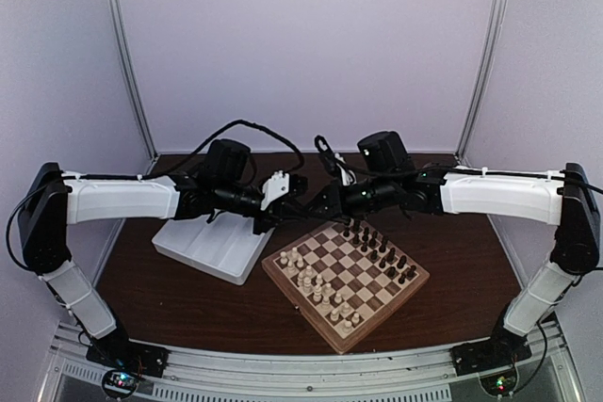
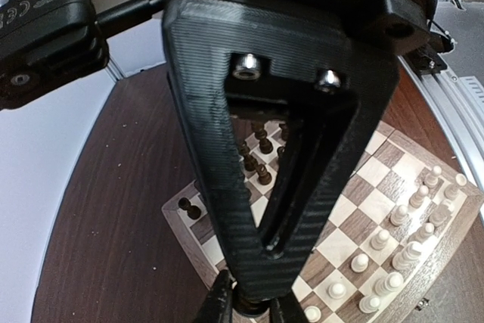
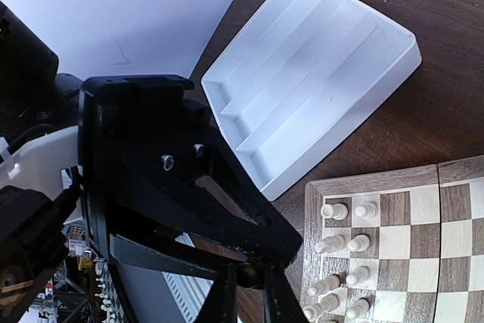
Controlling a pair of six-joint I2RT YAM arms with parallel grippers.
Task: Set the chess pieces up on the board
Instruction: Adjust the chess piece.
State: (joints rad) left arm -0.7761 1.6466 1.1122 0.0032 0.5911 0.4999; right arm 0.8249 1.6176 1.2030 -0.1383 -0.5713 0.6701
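Your left hand (image 2: 252,302) is poised over the board (image 1: 363,268) edge, with your right hand (image 3: 246,284), grip unclear, hovering close, so you're risking toppling standing chess pieces (image 1: 384,256).

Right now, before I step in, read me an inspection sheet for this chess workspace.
Surface: dark wooden table.
Job's things: board sits angled; dark chess pieces on its far-right half, cream pieces on its near-left half.
Clutter: white tray left of the board, compartments empty.
Grippers: left gripper and right gripper hover near the board's far corner; open or shut cannot be told.
Cables: black cables arch over both wrists.
Surroundings: pale walls, metal posts.
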